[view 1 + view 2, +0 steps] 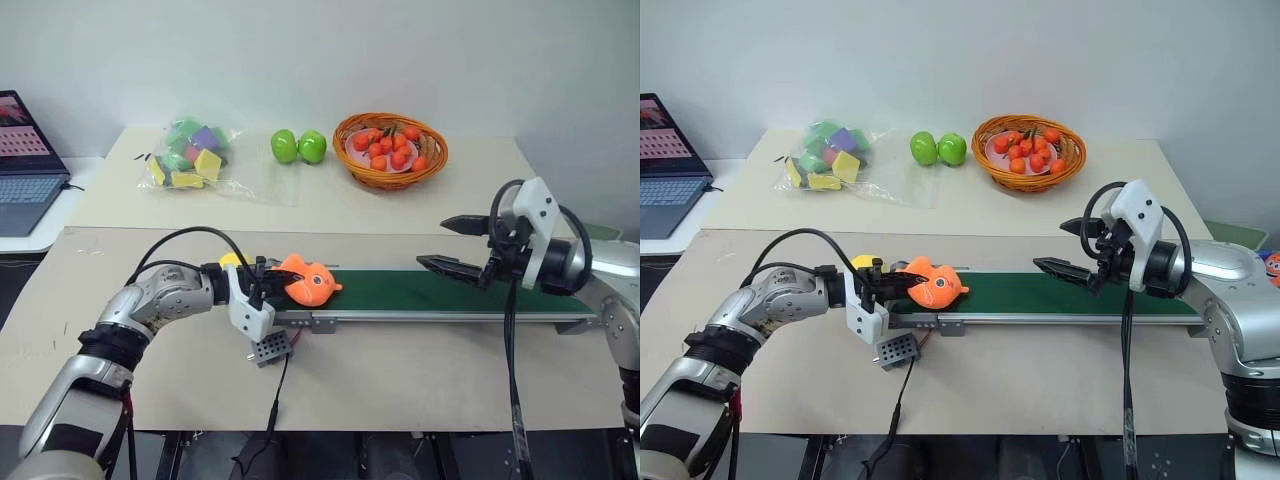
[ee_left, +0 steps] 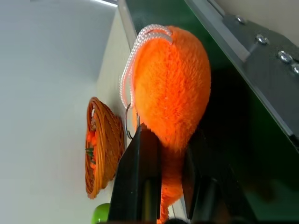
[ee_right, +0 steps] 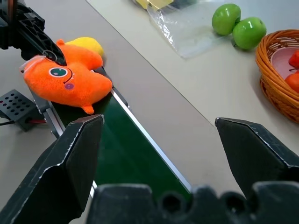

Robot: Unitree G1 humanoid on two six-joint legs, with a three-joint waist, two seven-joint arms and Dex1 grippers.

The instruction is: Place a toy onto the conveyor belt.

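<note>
The orange plush toy [image 1: 308, 282] is at the left end of the dark green conveyor belt [image 1: 400, 287]. My left gripper [image 1: 272, 280] is shut on its tail end, and the left wrist view shows both black fingers [image 2: 140, 177] pinching the orange plush [image 2: 170, 84]. I cannot tell whether the toy rests on the belt or hangs just above it. My right gripper [image 1: 432, 243] is held open over the right part of the belt with nothing between its fingers. In the right wrist view, the toy [image 3: 70, 81] lies well beyond its tips.
A yellow toy [image 1: 232, 259] lies on the table just behind my left gripper. A small grey perforated box [image 1: 270, 348] with a cable sits in front of the belt's left end. On the far table are a bag of blocks [image 1: 190, 155], two green apples [image 1: 298, 146] and a basket; a laptop [image 1: 25, 165] is on a separate white table at the left.
</note>
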